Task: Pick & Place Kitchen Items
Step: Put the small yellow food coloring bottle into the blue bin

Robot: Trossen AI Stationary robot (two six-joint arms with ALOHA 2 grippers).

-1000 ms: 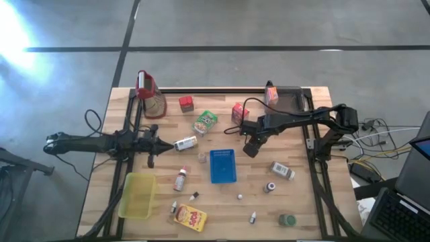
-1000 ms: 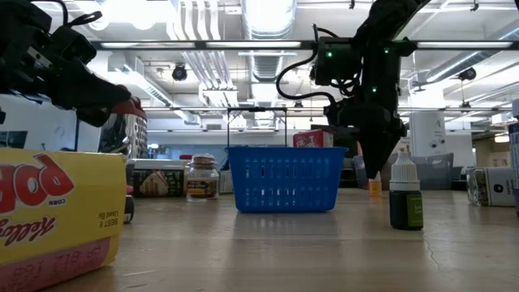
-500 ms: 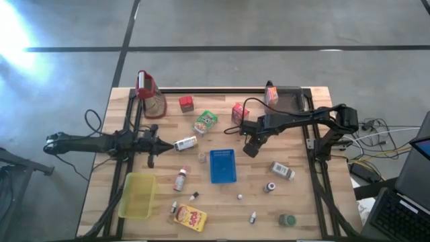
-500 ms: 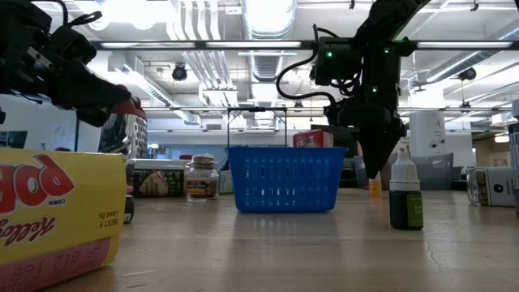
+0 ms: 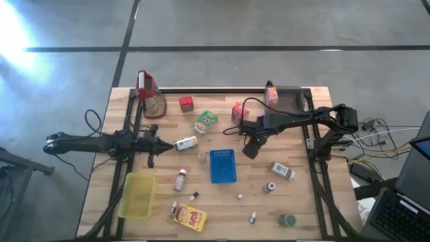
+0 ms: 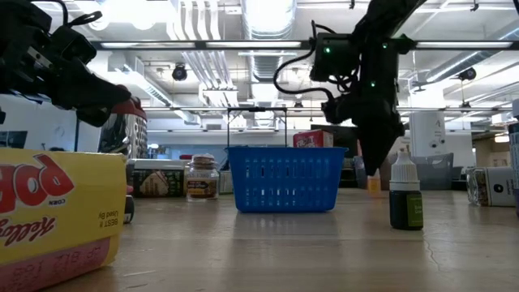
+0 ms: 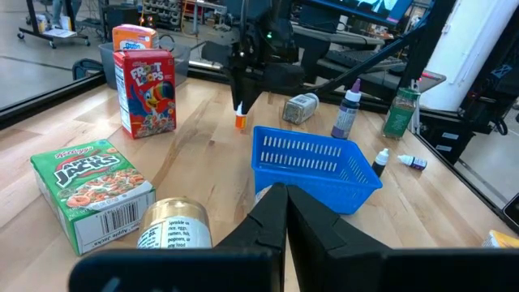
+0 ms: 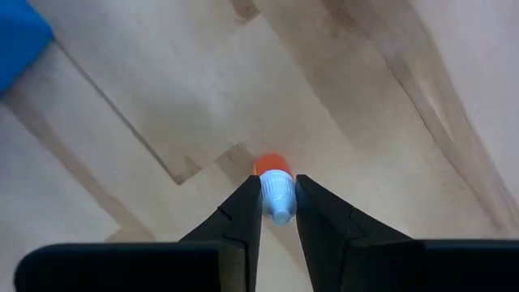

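Orange plastic with a white cap — the small bottle [image 8: 274,185] sits pinched between the fingertips of the right gripper [image 8: 276,197], whose jaws have closed on the cap from both sides. In the high view this right gripper [image 5: 248,150] lies at about one o'clock from the blue tray [image 5: 223,165], near it but not touching. The left wrist view shows the orange bottle [image 7: 241,120] low, at or just above the wooden table [image 5: 302,202]; whether it has cleared the surface cannot be told.

Handling, as a judgement: the bottle looks light and rigid, so weight is no concern. The cap is narrow and smooth, and a grip this high could let the body swing or slip out. A hold lower on the body would be safer, if the fingers could reach it.

Right arm pose: it reaches in from three o'clock, forearm roughly level across the table, wrist bent so the fingers point steeply down onto the bottle.

Left gripper [image 5: 152,161]: fully closed on nothing, parked over the table at about nine o'clock from the tray, arm stretched flat along the table. In its wrist view a green cereal box [image 7: 92,188] and a tin [image 7: 169,234] lie just ahead.

Other kitchen items remain scattered — a yellow carton [image 5: 190,218] at seven o'clock, a red box [image 5: 186,103] at eleven.
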